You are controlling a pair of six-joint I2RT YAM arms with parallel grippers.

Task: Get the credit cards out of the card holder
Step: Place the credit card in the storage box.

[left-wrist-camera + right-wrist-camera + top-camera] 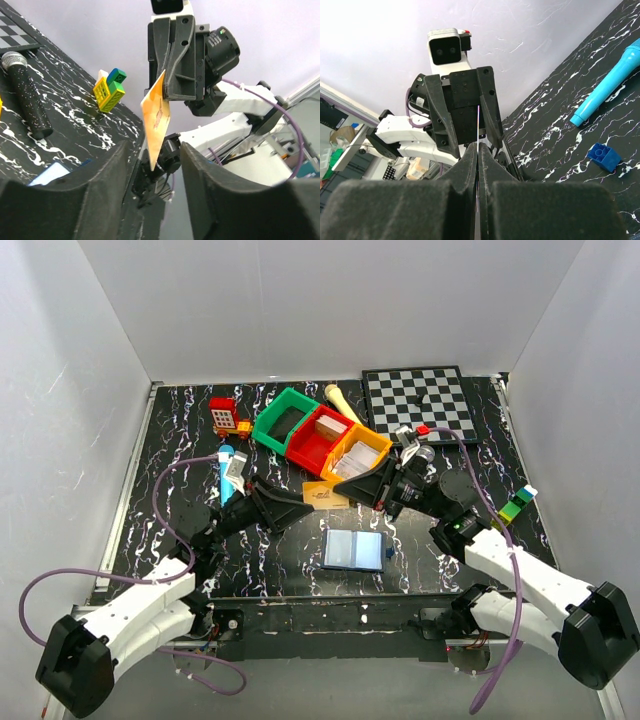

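The card holder (355, 550) lies open on the black marbled table, its pale panels facing up, and a corner of the card holder (50, 172) shows in the left wrist view. An orange credit card (325, 495) hangs in the air above the table, just beyond the holder. My right gripper (352, 490) is shut on one end of that card (157, 117). In the right wrist view the card (478, 125) is an edge-on sliver between the pressed jaws of the right gripper (478, 150). My left gripper (152, 165) stands open around the card's free corner, with gaps on both sides.
Green (283, 420), red (318, 438) and yellow (357, 452) bins stand in a row behind the grippers, with a chessboard (420, 400) at the back right. A blue microphone (226, 475), a black microphone (27, 95), a block stack (518, 503) and a small blue cube (604, 156) lie around.
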